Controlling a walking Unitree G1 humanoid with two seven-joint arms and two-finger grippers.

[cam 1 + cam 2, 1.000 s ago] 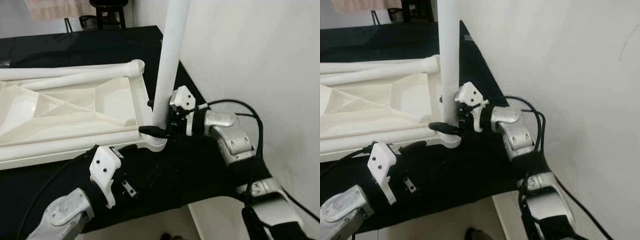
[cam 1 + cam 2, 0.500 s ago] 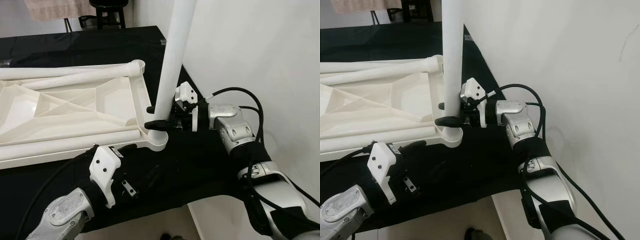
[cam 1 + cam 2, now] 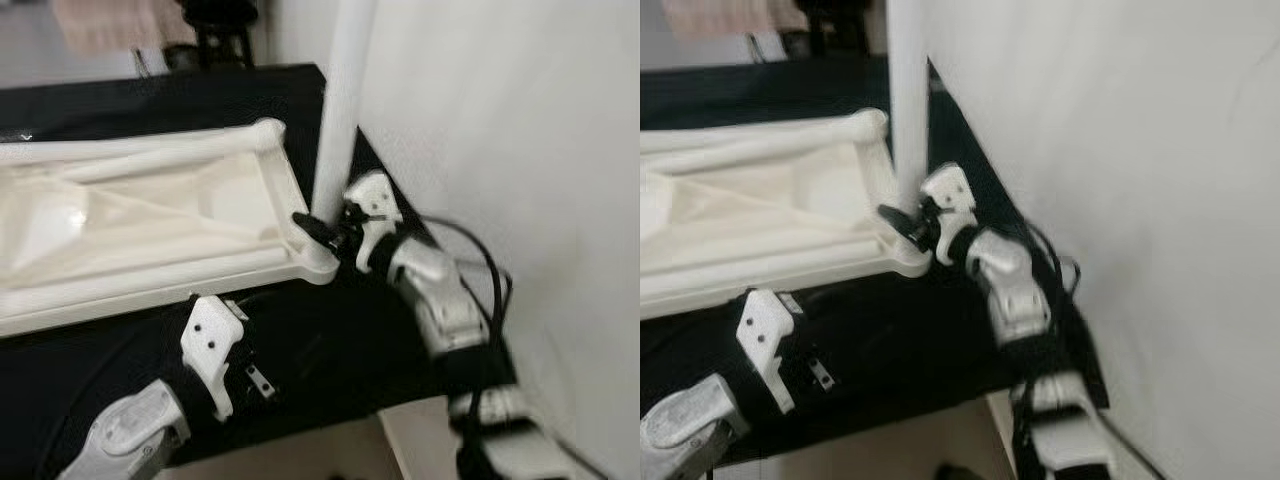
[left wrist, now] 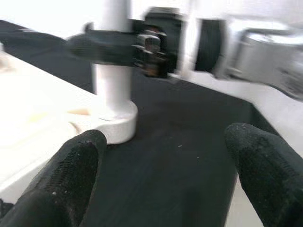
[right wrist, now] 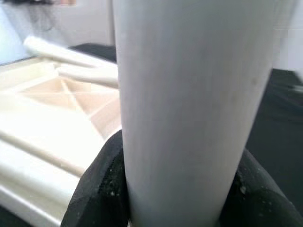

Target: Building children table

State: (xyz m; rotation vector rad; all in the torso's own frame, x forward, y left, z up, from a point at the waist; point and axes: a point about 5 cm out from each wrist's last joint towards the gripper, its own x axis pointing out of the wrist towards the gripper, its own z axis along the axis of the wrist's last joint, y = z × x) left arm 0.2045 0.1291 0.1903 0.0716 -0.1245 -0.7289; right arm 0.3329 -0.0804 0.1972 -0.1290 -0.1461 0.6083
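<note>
— So where is the table leg [image 3: 341, 110] right now?

— Upright at the near right corner of the white tabletop [image 3: 150, 225], which lies upside down on the black desk [image 3: 330, 350]. Its lower end sits in the round corner socket [image 4: 116, 126], right beside the white wall [image 3: 500, 130].

— And the right hand [image 3: 322, 230]?

— Clenched on the table leg just above that socket. From the right wrist camera, its black fingers [image 5: 102, 182] press against both sides of the white tube.

— What about the left hand [image 4: 165, 175]?

— Released, grasping nothing. Its two fingers [image 4: 71, 175] are spread wide apart above the black cloth, pointing toward the socket and the other arm, near the tabletop's front edge but not touching it.

— Anything else on the desk?

— Three more white legs lie along the tabletop, two at its far edge [image 3: 140, 148] and one at the near edge [image 3: 140, 282]. The head views are blurred, so finer detail is hard to read.
</note>
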